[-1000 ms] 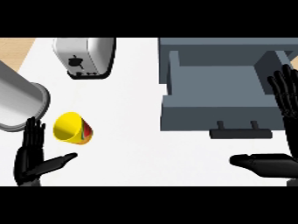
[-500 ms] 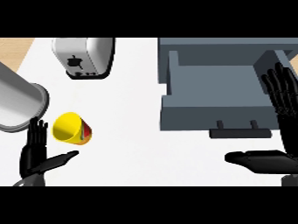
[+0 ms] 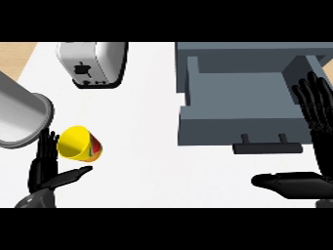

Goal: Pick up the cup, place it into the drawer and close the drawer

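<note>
A yellow cup with a red and green patch stands upright on the white counter at the lower left, its mouth facing up. My left hand stands open just below and left of it, fingers up beside the cup's rim, thumb out to the right. The grey drawer is pulled open at the upper right, its handle toward me. My right hand is open at the drawer's right side, fingers straight over its right wall, thumb pointing left below the handle.
A white toaster stands at the back left. A large metal cylinder stands at the left edge, its round base close to the cup. Wood floor shows beyond the counter's left edge.
My right hand has shifted slightly left and toward me along the drawer's right side. The left hand has edged a little closer to the cup. The cup and drawer have not moved.
</note>
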You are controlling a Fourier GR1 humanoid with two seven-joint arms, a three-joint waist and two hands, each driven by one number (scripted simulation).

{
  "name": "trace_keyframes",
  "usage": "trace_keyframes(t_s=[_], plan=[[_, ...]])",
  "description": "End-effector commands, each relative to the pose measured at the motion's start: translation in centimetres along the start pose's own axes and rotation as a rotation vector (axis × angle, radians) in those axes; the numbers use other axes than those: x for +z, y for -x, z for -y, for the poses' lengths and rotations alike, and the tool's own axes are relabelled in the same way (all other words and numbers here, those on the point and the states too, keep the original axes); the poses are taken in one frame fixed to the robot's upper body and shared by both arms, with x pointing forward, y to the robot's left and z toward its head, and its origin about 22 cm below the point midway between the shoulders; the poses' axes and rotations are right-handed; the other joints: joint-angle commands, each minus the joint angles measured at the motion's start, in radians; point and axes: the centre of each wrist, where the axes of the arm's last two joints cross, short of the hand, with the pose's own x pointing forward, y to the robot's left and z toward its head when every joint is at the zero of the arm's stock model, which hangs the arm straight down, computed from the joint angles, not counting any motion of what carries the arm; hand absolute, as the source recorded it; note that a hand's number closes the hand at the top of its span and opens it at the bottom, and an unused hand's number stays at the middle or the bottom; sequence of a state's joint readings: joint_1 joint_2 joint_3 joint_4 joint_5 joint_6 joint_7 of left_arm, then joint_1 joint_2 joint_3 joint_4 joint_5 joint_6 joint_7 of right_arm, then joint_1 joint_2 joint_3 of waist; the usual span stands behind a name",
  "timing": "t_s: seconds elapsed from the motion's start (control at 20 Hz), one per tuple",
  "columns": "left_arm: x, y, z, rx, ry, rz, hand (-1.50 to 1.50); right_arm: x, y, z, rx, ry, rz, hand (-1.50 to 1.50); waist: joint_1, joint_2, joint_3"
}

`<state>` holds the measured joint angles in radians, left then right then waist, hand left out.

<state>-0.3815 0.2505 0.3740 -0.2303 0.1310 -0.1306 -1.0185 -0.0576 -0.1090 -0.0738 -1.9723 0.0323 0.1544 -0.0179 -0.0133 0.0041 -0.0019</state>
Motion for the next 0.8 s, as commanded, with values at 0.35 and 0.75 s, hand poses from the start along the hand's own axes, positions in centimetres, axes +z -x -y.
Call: trace_keyframes(t_s=[0.35,0.75], plan=[[0.6,0.5,0.5,0.123,0.045,0.076,-1.5,0.2,-0.2,0.7,-0.014,-0.015,-0.012,-1.5,-0.005,0.002,-0.001],[-0.3,0.4,2.7,0.255,0.131,0.09,-1.5,-0.6,0.8,0.8,-0.021,-0.015,-0.024,-1.5,-0.002,0.002,-0.001]])
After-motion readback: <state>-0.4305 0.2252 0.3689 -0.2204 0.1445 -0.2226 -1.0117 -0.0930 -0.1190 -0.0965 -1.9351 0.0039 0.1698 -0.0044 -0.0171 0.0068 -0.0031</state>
